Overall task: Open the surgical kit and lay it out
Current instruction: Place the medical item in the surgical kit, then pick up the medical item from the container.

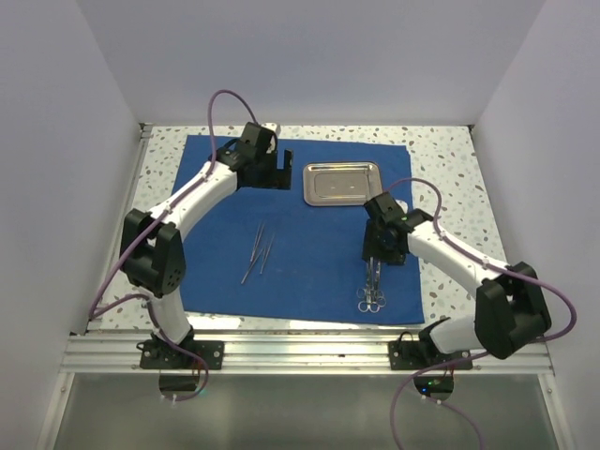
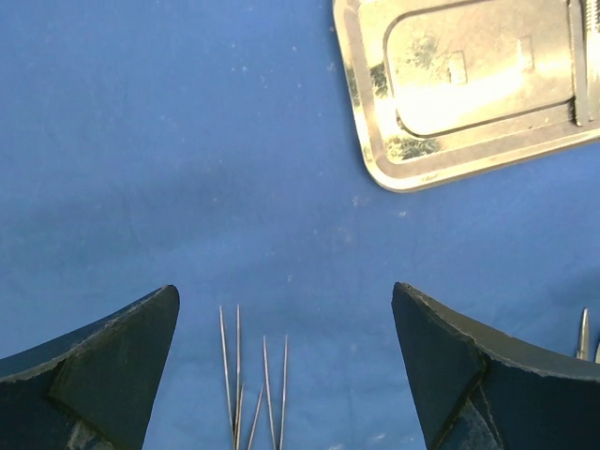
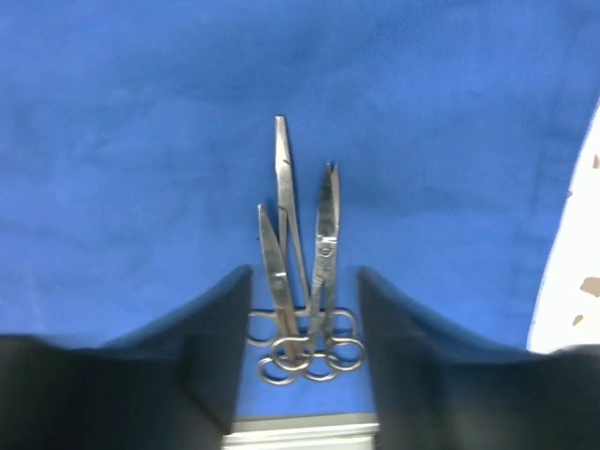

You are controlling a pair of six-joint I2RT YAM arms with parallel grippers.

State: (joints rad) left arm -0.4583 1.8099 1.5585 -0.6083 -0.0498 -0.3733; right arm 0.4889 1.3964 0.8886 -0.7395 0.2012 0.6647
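Note:
The royal-blue drape (image 1: 309,272) lies spread flat on the table. The shiny steel tray (image 1: 341,182), with a metal instrument in it, sits at its far middle; it also shows in the left wrist view (image 2: 469,84). Three tweezers (image 1: 257,253) lie left of centre, their tips in the left wrist view (image 2: 251,384). Three ring-handled forceps (image 1: 371,286) lie bunched at the near right, and in the right wrist view (image 3: 305,281). My left gripper (image 1: 274,171) is open and empty near the drape's far edge. My right gripper (image 1: 380,251) is open, hovering above the forceps, jaws either side of them.
The speckled tabletop (image 1: 441,159) shows around the drape. White walls enclose the table on three sides. A metal rail (image 1: 300,352) runs along the near edge by the arm bases.

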